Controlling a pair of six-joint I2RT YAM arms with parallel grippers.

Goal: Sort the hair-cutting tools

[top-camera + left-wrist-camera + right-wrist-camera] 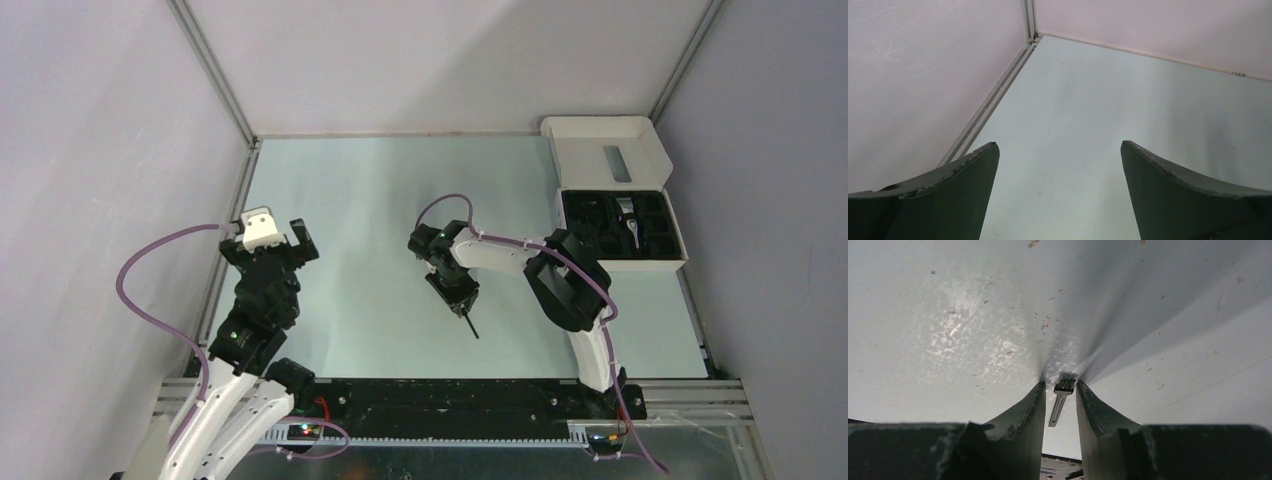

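A thin black stick with a small brush head (1062, 392) lies on the table between the fingertips of my right gripper (1060, 385). The jaws stand narrowly apart on either side of it, tips at the table, with the brush head close to the right finger. From above, the stick (470, 328) pokes out below the right gripper (458, 300). The trimmer body with its silver tip (628, 216) lies in the black insert of the white box (672, 262); other black pieces there are too dark to make out. My left gripper (272, 238) is open and empty, also in its wrist view (1059, 145).
The box's printed lid (610, 152) stands open at the back right corner. Grey walls and a metal frame rail (993, 97) close in the table on the left, back and right. The right arm's cable (445, 205) loops above its wrist.
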